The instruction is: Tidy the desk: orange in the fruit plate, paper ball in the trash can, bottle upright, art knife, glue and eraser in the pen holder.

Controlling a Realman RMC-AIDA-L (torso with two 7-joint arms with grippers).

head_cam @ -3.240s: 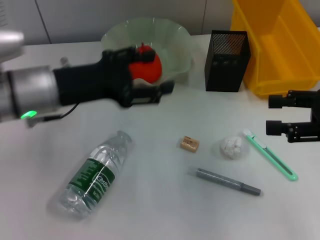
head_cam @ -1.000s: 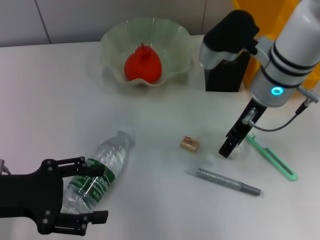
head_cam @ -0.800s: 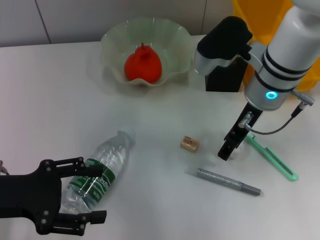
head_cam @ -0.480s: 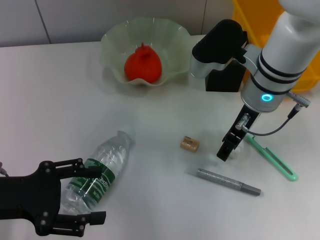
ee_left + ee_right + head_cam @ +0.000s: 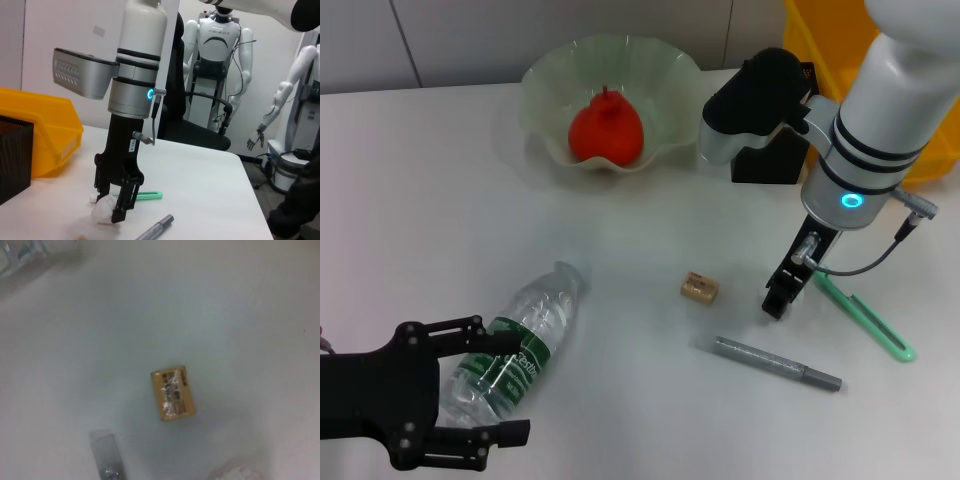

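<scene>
We see the yellow bin (image 5: 880, 90) far right, with the black mesh pen holder (image 5: 775, 150) just left of it. The fruit plate (image 5: 545, 85) sits far centre, the orange (image 5: 607, 132) inside it. The bottle (image 5: 515, 350) lies on its side near left; our left gripper (image 5: 485, 385) is spread wide above it, not clamped. Our right gripper (image 5: 116, 202) is down at centre right, fingers closing around the paper ball (image 5: 104, 211) on the desk. The green art knife (image 5: 865, 320) lies right of it, the grey glue stick (image 5: 775, 363) nearer, the eraser (image 5: 173, 393) to the left.
</scene>
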